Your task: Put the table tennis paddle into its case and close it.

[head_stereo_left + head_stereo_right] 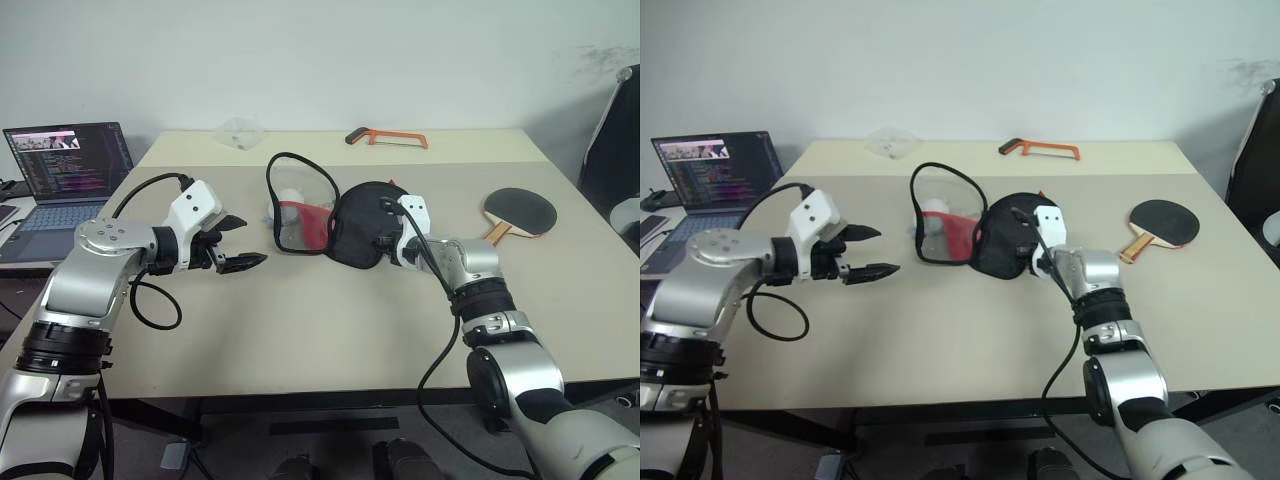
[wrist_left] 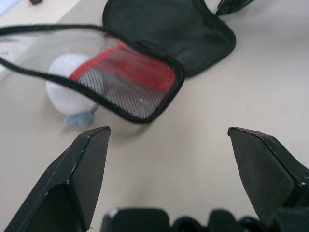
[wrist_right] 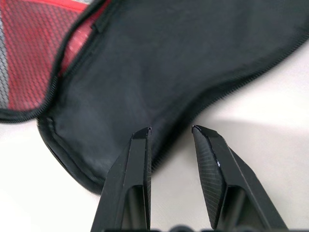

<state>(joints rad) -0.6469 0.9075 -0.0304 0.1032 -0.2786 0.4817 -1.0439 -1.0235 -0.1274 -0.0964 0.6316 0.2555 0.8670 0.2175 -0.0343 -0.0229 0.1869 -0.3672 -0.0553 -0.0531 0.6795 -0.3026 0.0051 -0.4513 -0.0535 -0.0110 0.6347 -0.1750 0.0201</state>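
The case lies open in the middle of the table, its black half (image 1: 358,238) flat and its mesh flap (image 1: 300,205) with the red panel (image 2: 137,72) standing up. A white ball pouch (image 2: 65,87) sits behind the mesh. The table tennis paddle (image 1: 520,210) lies apart at the right, dark face up, its wooden handle toward the table's front. My left gripper (image 1: 248,240) hovers open to the left of the case, empty. My right gripper (image 3: 171,129) is at the black half's right edge, its fingers a narrow gap apart with the zip edge just beyond the tips.
An orange-handled hacksaw (image 1: 387,137) lies at the table's far edge, with a clear plastic item (image 1: 238,130) to its left. An open laptop (image 1: 65,185) stands on a lower surface to the left. A dark chair (image 1: 610,150) is at the right.
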